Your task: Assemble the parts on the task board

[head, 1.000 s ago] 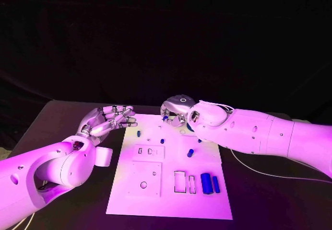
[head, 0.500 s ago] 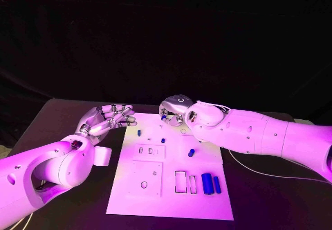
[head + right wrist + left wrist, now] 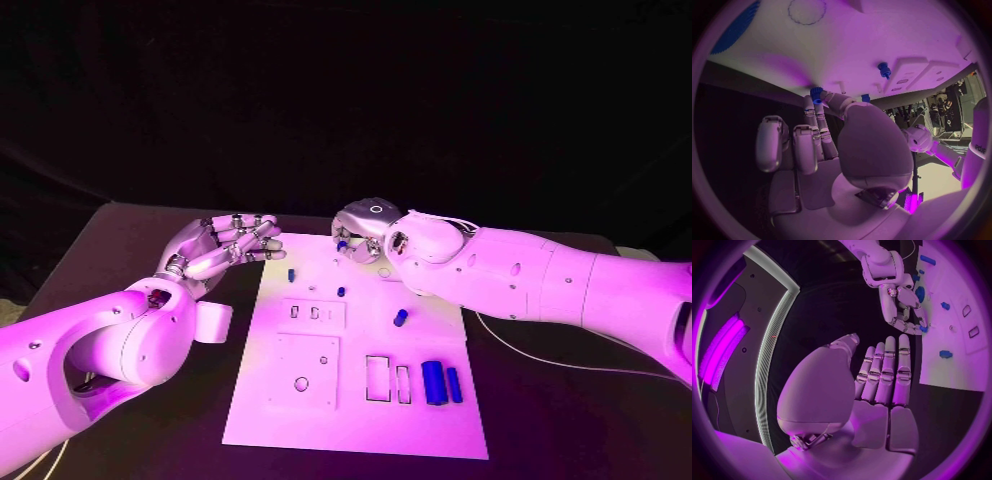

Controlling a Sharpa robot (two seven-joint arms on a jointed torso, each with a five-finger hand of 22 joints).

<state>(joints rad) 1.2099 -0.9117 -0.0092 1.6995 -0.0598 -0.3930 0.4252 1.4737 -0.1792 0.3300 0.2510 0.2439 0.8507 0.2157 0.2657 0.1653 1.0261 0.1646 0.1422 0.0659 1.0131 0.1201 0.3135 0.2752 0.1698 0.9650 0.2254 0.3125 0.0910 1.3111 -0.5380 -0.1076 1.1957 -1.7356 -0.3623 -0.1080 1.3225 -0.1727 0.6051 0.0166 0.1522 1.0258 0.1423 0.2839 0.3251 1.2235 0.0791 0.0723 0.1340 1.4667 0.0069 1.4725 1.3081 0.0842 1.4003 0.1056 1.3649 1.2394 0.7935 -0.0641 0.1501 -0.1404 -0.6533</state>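
The right hand (image 3: 361,235) pinched a small blue part (image 3: 816,94) at the board's (image 3: 361,420) far edge, nearer it than the empty, loosely curled left hand (image 3: 224,248).

The flat white rectangular task board (image 3: 274,420) lies at the middle of the black table (image 3: 87,250). On the board, two long blue cylindrical parts (image 3: 433,382) lie side by side near its right edge, toward the near right corner. A small blue peg (image 3: 400,318) lies behind them. Two more small blue pegs (image 3: 340,292) sit nearer the far edge.
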